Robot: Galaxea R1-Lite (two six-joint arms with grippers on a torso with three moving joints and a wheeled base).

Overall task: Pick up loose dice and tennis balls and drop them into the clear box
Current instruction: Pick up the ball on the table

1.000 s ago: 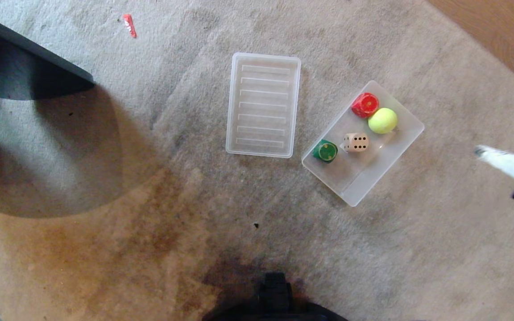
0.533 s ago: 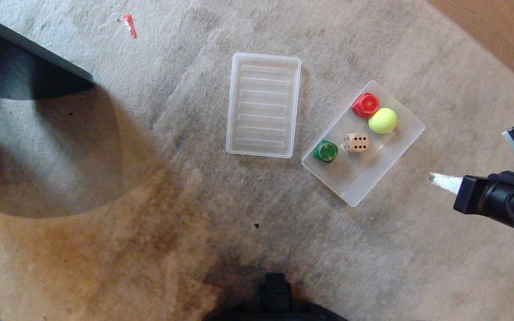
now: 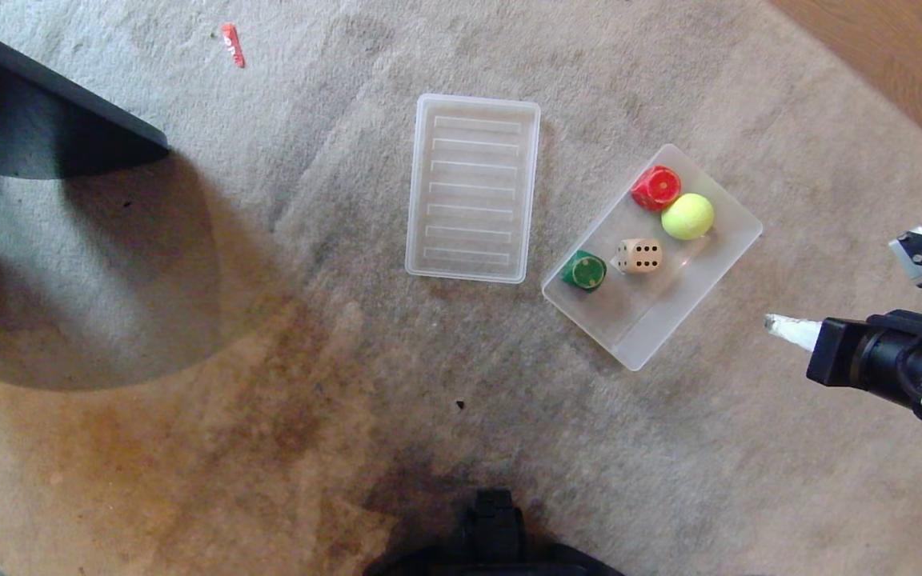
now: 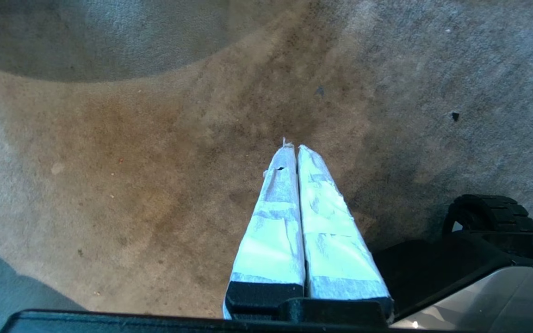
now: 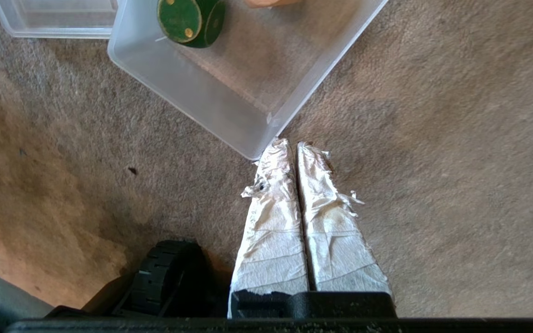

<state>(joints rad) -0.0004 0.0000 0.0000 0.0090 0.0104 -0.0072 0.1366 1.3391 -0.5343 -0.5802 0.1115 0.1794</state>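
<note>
Although the carpet (image 3: 189,448) is by far the biggest thing here, the clear box (image 3: 693,300) serves as the landmark: a thin, light plastic tub that likely flexes and slides if nudged, so anything going in is best released from just above its floor. Just beside the clear box, on the side away from the right arm, lies the ribbed lid (image 3: 473,188). Inside the clear box sit the tennis ball (image 3: 687,216), the red die (image 3: 655,188) touching it, the beige die (image 3: 639,255) near the middle and the green die (image 3: 584,270) at the corner nearest the lid. The ball looks light and felted, grippy but prone to roll, best pinched across its widest part; the beige die seems hard, smooth wood, best taken on two opposite flat faces. No loose die or ball shows on the carpet.

Compared with a second ago, the right tool (image 3: 781,327) reaches further toward the clear box and its arm shows more fully; its taped fingers are pressed together, empty, near the box's closest corner. The left tool (image 4: 294,150) hangs closed and empty over bare carpet, well apart from the clear box.
</note>
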